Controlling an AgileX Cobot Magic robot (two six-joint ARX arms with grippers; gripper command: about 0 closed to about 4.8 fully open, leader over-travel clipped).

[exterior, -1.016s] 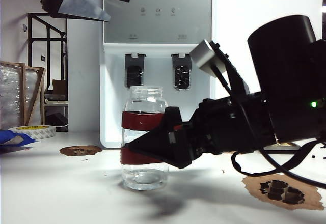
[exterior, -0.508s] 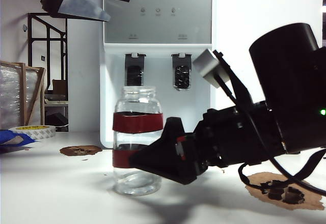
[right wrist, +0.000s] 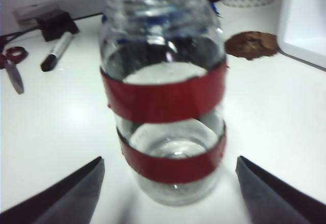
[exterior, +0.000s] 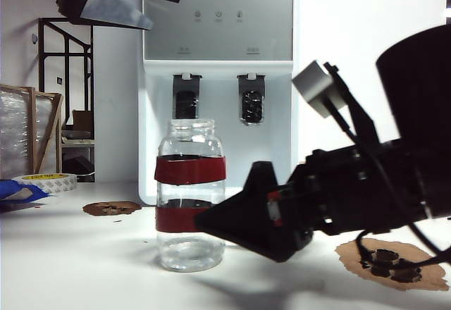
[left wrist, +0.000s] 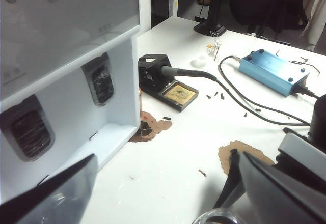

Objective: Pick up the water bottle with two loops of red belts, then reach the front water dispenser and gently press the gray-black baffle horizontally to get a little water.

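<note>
The water bottle [exterior: 190,197], a clear lidless jar with two red bands, stands upright on the white table in front of the water dispenser [exterior: 218,35]. My right gripper [exterior: 211,220] is open just right of the bottle, its tips near the lower band and apart from the glass. In the right wrist view the bottle [right wrist: 163,102] stands beyond the open right gripper [right wrist: 169,159]. The gray-black baffle [exterior: 251,106] hangs in the dispenser bay, above and behind the bottle. My left gripper [exterior: 165,10] hovers open and empty, high at the left. Its wrist view shows the left gripper [left wrist: 168,156], the baffle [left wrist: 102,79] and the bottle's rim [left wrist: 219,216].
A tape roll [exterior: 46,181] lies at the far left. Brown patches [exterior: 111,208] [exterior: 391,262] mark the table. A soldering station [left wrist: 168,84] and a blue box [left wrist: 275,71] sit right of the dispenser. Scissors [right wrist: 12,66] and a marker [right wrist: 58,51] lie beyond the bottle.
My right gripper has opened off the bottle and drawn back to the right. The bottle shifted a little left and now stands free. The left arm has not moved.
</note>
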